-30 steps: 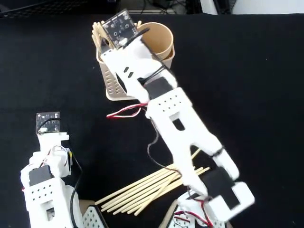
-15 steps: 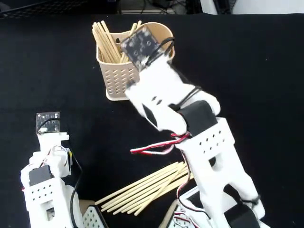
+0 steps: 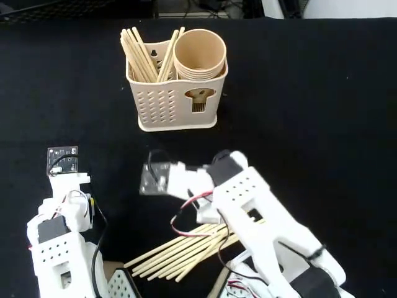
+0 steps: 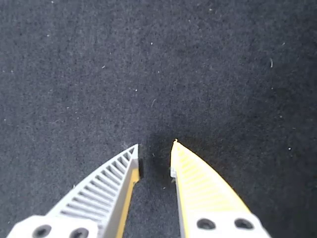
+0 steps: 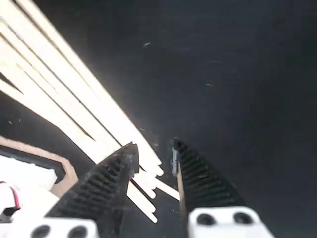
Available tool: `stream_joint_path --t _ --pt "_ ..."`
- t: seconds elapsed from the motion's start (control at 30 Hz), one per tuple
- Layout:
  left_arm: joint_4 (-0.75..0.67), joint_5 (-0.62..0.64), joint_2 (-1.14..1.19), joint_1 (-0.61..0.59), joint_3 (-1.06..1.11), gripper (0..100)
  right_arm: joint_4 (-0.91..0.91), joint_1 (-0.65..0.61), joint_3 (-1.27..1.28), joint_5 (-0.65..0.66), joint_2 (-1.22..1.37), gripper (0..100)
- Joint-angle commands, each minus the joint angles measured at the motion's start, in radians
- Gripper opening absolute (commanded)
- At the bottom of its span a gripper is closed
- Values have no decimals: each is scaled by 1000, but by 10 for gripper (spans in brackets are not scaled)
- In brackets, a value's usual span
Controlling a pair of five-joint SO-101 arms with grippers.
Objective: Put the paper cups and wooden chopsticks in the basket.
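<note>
Black fuzzy cloth tabletop, with a perforated beige plastic basket at 12 o'clock.
Stacked round paper cups and thin wooden chopsticks stand in it, and a loose bundle lies at 6. Left tool and right tool are both slightly parted, holding nothing.

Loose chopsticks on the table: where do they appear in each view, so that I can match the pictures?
High view: the loose chopsticks lie in a slanted bundle near the bottom edge, partly under the right arm.
Right wrist view: the bundle's ends lie beside the right gripper.
Left wrist view: the left gripper hangs over the black cloth.
Shared landmark: the black cloth.
</note>
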Motion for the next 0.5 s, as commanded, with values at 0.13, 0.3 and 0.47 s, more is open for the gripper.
stream_joint_path --t 0.13,0.3,0.47 --pt "-15 5 -11 15 -4 120 -35 -6 130 34 -21 265" --pt "-17 5 -11 15 -4 120 -94 -6 209 103 -21 309" --pt "-17 5 -11 15 -4 120 -167 -40 297 140 -21 310"
